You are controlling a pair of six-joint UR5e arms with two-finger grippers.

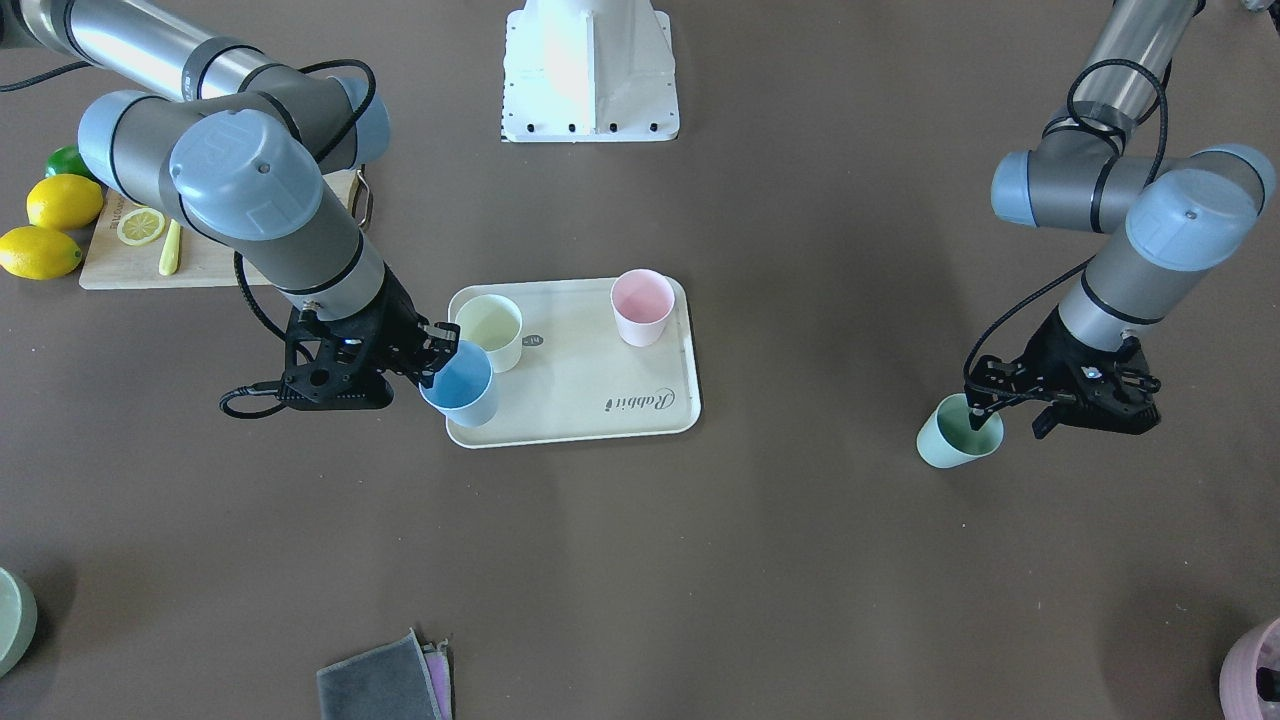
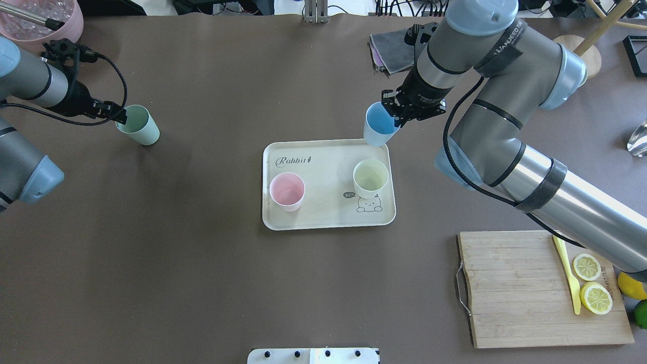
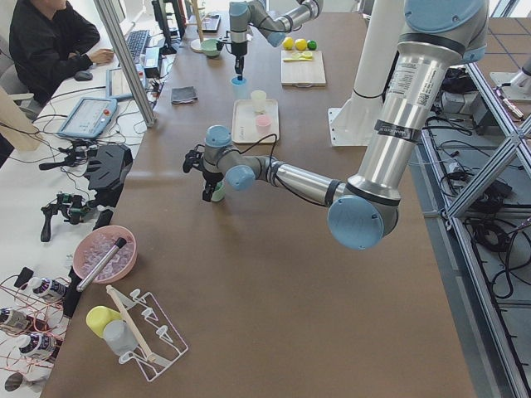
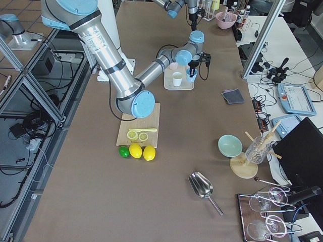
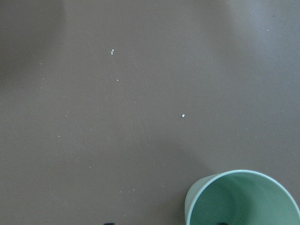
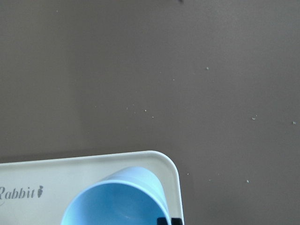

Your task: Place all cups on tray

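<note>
The cream tray lies mid-table with the pale yellow cup and the pink cup standing on it. My right gripper is shut on the rim of the light blue cup and holds it tilted over the tray's far right corner; the right wrist view shows the cup over that corner. The mint green cup stands on the table far to the left. My left gripper is open, its fingers astride the cup's wall.
A wooden cutting board with lemon slices and a yellow knife lies at the near right, with whole lemons beside it. A folded cloth lies at the far edge. A pink pot stands at the far left. The robot base stands centrally.
</note>
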